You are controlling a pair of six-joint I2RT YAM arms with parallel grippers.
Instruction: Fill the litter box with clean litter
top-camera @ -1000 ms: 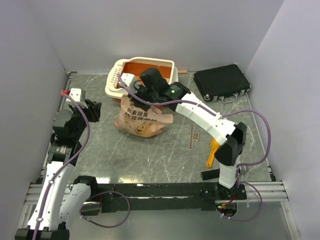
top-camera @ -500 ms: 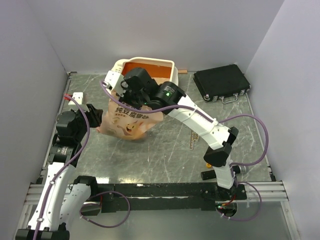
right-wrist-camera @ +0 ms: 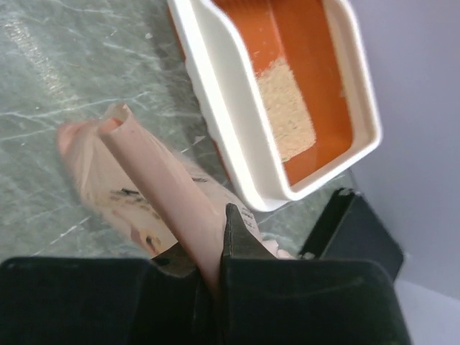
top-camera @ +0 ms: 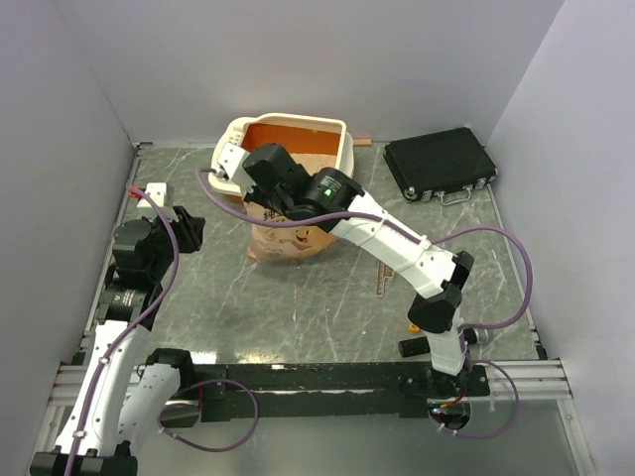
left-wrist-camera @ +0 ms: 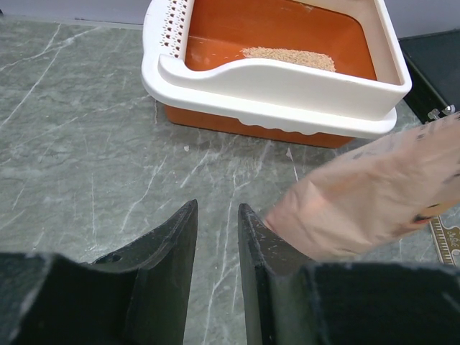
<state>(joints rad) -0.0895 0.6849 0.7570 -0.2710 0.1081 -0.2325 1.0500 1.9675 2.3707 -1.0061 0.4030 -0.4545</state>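
Note:
The litter box [top-camera: 233, 134], orange with a cream rim, stands at the back centre and also shows in the left wrist view [left-wrist-camera: 287, 75] and the right wrist view [right-wrist-camera: 215, 108]. A small patch of clean litter [left-wrist-camera: 291, 57] lies on its floor, and shows from the right wrist too [right-wrist-camera: 284, 108]. My right gripper [right-wrist-camera: 215, 237] is shut on the folded top of the tan paper bag [top-camera: 293, 236], which hangs just in front of the box. My left gripper [left-wrist-camera: 215, 212] is narrowly open and empty, held up at the left, with the bag [left-wrist-camera: 374, 190] to its right.
A black flat case [top-camera: 440, 164] lies at the back right, beside the box. Purple-grey walls close in the table on the left, back and right. The right arm's elbow [top-camera: 437, 297] stands over the right front of the table.
The right arm swung the bag left, then back toward the box; the bag now hangs closer to the box's front. The left arm has barely moved.

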